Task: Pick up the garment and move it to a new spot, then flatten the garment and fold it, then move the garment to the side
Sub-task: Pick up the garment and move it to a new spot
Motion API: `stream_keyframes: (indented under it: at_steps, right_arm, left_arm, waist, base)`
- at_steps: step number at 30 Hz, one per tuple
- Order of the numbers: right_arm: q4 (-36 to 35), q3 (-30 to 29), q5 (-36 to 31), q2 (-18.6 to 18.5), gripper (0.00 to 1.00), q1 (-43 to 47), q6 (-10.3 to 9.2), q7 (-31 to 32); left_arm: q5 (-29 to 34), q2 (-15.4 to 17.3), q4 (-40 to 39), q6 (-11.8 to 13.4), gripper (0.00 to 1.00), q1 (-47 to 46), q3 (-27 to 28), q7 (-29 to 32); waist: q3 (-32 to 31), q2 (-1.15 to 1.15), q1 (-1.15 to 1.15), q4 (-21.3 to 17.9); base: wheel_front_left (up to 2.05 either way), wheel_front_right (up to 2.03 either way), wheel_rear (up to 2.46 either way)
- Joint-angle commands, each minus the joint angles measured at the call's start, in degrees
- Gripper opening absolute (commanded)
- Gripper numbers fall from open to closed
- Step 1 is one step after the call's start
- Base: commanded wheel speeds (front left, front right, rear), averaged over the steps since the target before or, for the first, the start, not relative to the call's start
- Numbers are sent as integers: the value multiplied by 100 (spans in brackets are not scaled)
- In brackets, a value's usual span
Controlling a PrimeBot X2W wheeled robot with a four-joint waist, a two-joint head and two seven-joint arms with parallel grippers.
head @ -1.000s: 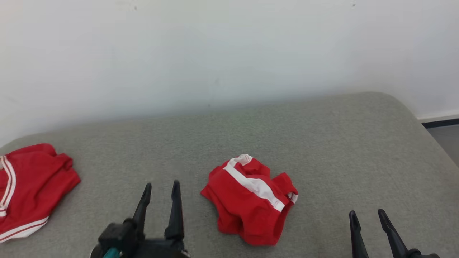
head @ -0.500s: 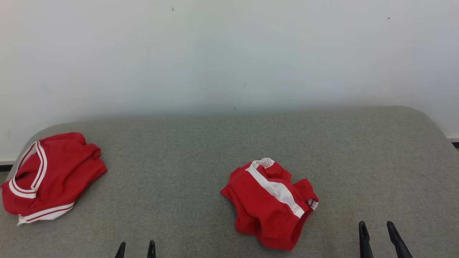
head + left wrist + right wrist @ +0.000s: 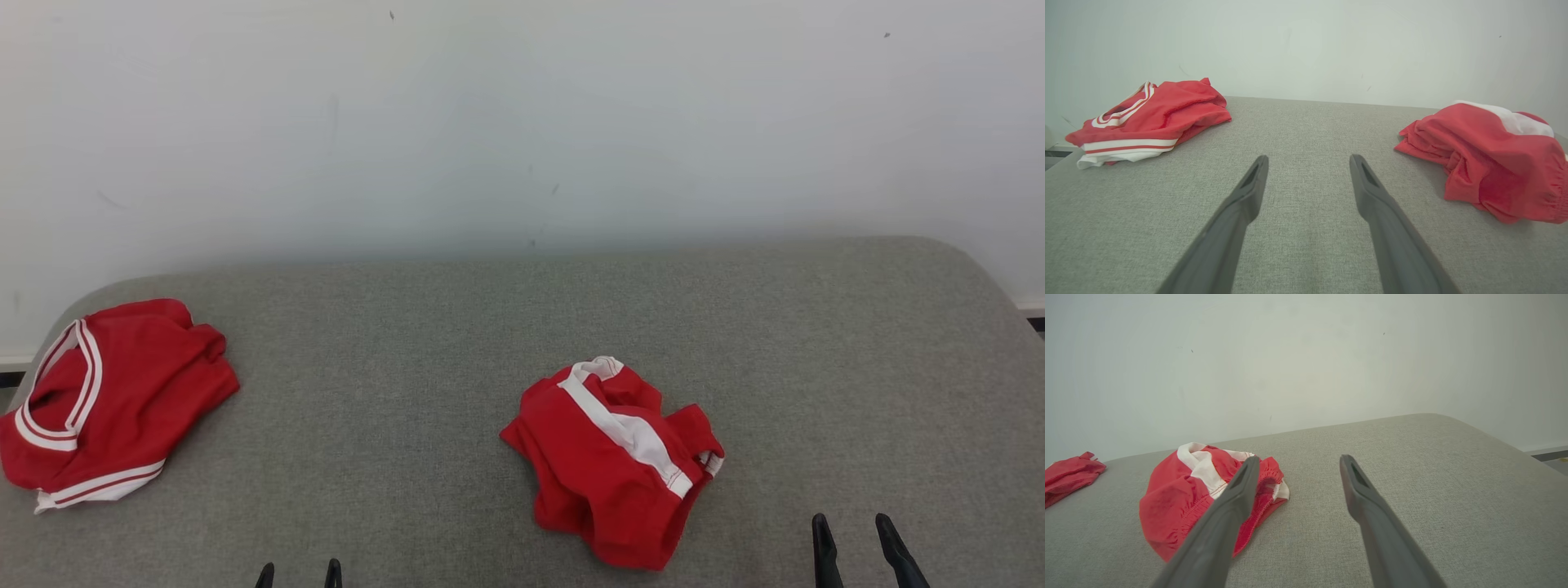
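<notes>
Garment [image 3: 606, 464] well right of jersey [image 3: 122, 396]

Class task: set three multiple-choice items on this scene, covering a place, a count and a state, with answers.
1. The banded garment lies on the grey surface: A) near its middle B) far left C) at its back edge
2. How many red garments are there? A) one B) two C) three
3. The left end effector and right end effector are: A) both open, empty B) both shut on cloth C) one open, one shut
Answers: 1 A, it lies mid-surface in the head view; 2 B, the trimmed garment lies far left too; 3 A, fingers apart, nothing between.
</notes>
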Motion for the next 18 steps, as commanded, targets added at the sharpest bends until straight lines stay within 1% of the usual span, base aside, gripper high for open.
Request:
stream_keyframes:
  at_steps: [1, 18]
  right_arm:
    - [-10, -4, 23, -2, 100, 38, -12, -7]
    - [-27, -18, -40, 30, 100, -32, -12, -7]
  left_arm:
    - [50, -19, 7, -16, 100, 10, 19, -19]
    - [9, -25, 0, 69, 100, -61, -22, -19]
  waist:
    - [10, -1, 0, -16]
    - [48, -1, 0, -47]
  base:
    - [0, 0, 0]
    - [0, 0, 0]
